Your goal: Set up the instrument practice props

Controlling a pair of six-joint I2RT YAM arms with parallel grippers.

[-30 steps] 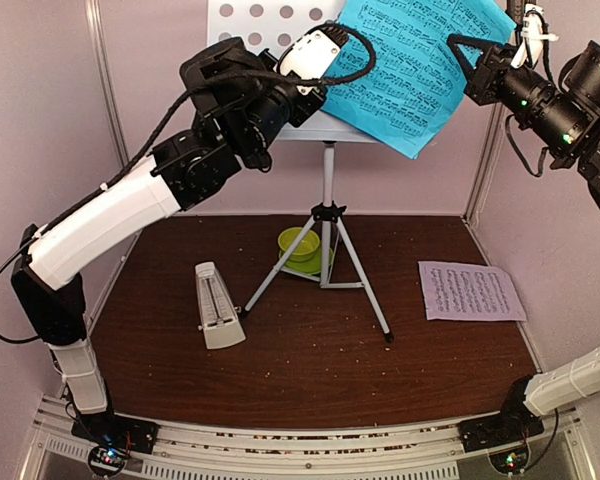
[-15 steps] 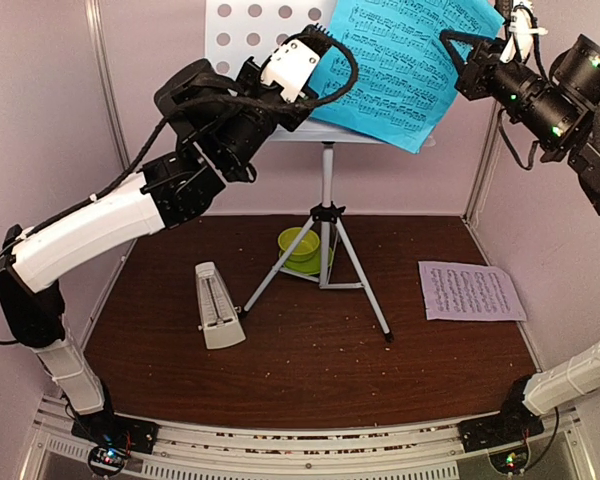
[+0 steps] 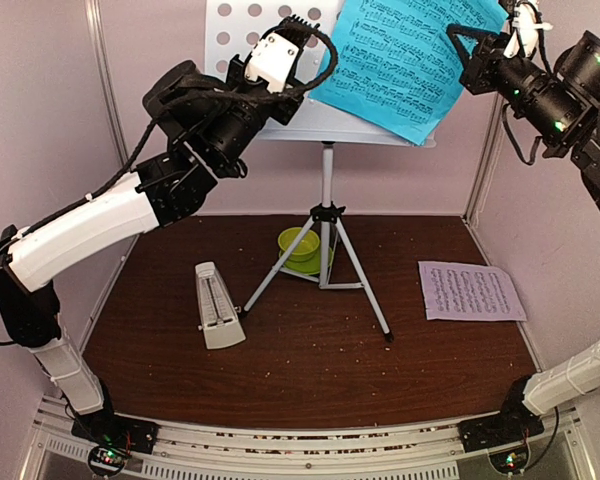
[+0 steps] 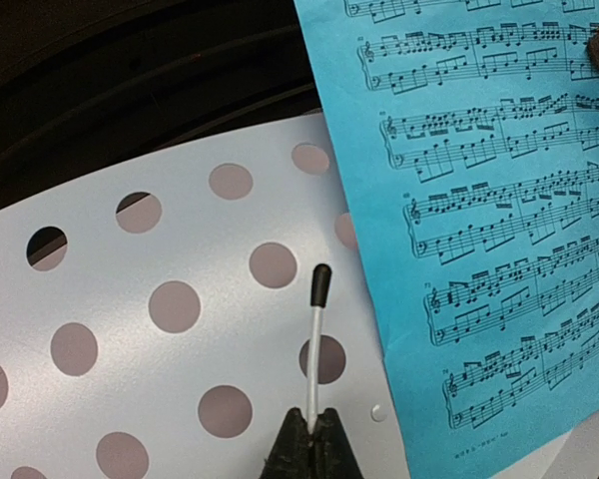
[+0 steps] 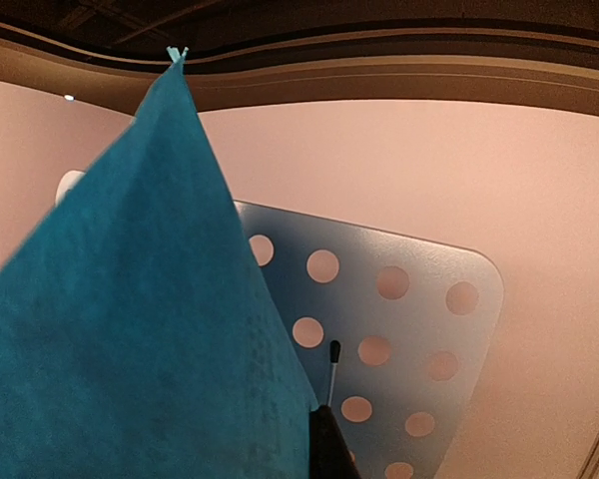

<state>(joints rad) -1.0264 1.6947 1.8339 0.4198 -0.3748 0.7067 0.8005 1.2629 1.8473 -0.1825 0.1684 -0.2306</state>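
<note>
Top external view: the right end effector (image 3: 470, 52) pinches the blue music sheet (image 3: 405, 65) by its upper right edge. It holds the sheet tilted against the right half of the pale perforated music stand (image 3: 250, 25), with the lower corner hanging past the stand's ledge. The left end effector (image 4: 310, 424) hovers at the stand's face, its fingers drawn together at the base of a thin black-tipped rod (image 4: 316, 329); whether they grip it I cannot tell. The step appears to be seating the blue sheet. Next it needs squaring and shifting left, where the stand is bare, before release. The right wall stands close. The pink music sheet (image 3: 470, 291) and metronome (image 3: 217, 305) wait on the worktop (image 3: 310, 370).
</note>
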